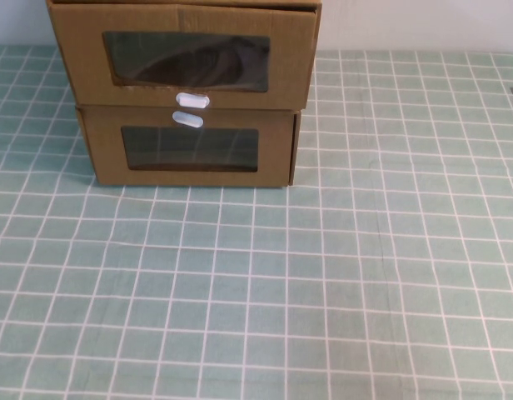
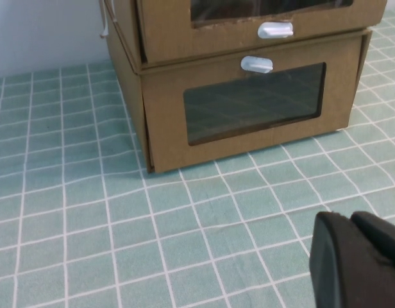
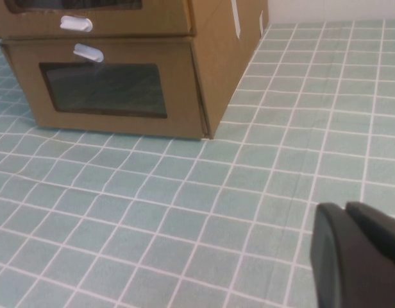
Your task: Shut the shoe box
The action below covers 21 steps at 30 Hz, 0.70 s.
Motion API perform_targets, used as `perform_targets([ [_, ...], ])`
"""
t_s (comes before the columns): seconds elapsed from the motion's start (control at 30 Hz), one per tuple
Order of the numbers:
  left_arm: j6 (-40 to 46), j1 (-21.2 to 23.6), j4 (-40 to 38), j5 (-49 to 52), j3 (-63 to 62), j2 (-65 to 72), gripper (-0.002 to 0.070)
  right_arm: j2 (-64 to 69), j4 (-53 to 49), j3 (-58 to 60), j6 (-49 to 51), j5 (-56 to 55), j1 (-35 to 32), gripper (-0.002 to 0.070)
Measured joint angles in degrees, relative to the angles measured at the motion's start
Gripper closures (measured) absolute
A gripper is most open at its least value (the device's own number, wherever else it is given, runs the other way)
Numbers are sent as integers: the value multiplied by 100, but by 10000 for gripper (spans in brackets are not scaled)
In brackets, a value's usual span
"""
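Two brown cardboard drawer boxes are stacked at the far left of a teal tiled tablecloth (image 1: 340, 275) with white grid lines. The upper one is the shoe box (image 1: 186, 58): matte corrugated card, rectangular clear window (image 1: 186, 62) with something dark inside, small white oval pull tab (image 1: 191, 101) at the front's lower edge. Its front sits slightly forward of the box below, overhanging that box's front.

The lower cardboard box (image 1: 190, 148) is the same make, with its white tab (image 1: 188, 119) above its own window; the two tabs sit nearly touching, one over the other. Its right front corner shows a thin dark seam between drawer front and sleeve.

The left gripper (image 2: 358, 263) is a black matte rounded block low over the cloth, well short of the boxes, which lie ahead of it and to its right. Fingers together or apart: cannot tell. The right gripper (image 3: 358, 256) is the same black shape, also low over the cloth, with the boxes ahead and well off to its left. Its fingers: cannot tell either.

Open flat cloth lies between both grippers and the box fronts. A pale wall (image 1: 423, 23) stands behind the stack.
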Motion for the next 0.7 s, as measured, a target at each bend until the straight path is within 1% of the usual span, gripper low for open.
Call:
perform_targets([
  [0.6,0,0,0,-12,10,0,680,0,-4,0,0,0,0,690],
  [0.7,0,0,0,9,47,-208,680,0,-4,0,0,0,0,690],
])
